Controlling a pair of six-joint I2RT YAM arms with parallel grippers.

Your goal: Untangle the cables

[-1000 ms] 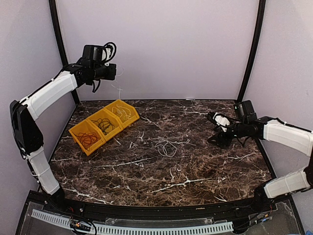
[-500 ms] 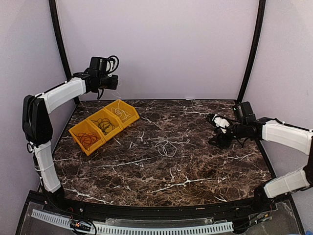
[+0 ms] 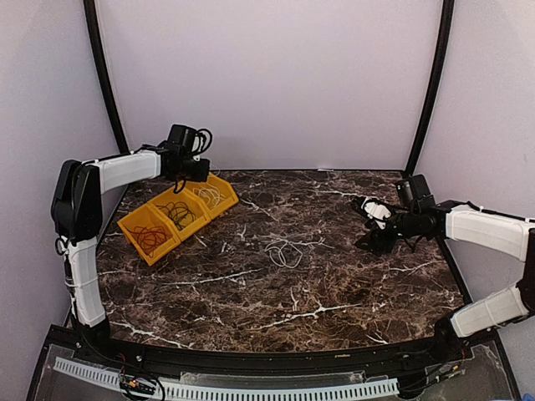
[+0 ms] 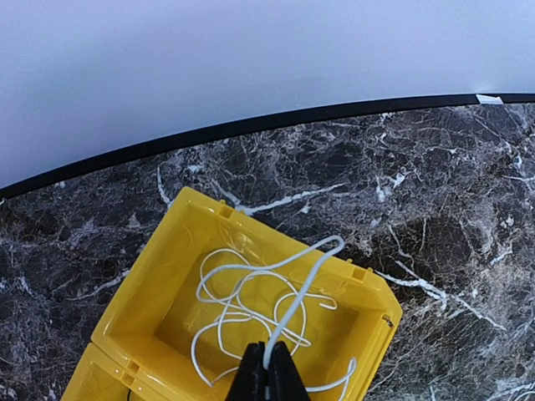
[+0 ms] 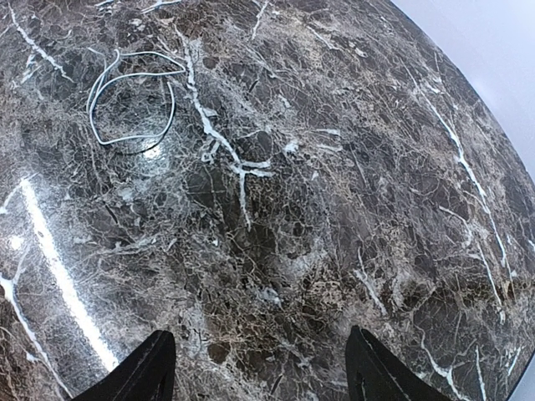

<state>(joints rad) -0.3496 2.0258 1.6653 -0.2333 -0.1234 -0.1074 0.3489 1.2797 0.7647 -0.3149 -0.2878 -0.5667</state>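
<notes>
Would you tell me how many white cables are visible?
2: one white cable in the yellow bin, pinched by the left gripper; another loose on the table.

Table [image 5: 318,209]: dark brown marble with white veins; fills almost the whole view.
White cable loop [image 5: 173,104]: lies flat on the table at upper left, as one loose open ring with strands doubling along its top; sits well apart from the fingers.
Right gripper [image 5: 261,374]: stands over bare marble, jaws spread wide, nothing between them.
Fingers [image 5: 146,372]: poke in as two black tips at the bottom edge, one left and one right; touch no cable.
Glare [image 5: 58,267]: runs as a bright streak down the left side, below the loop.
Wall [image 5: 493,42]: shows pale beyond the table's edge in the upper right corner.
</notes>
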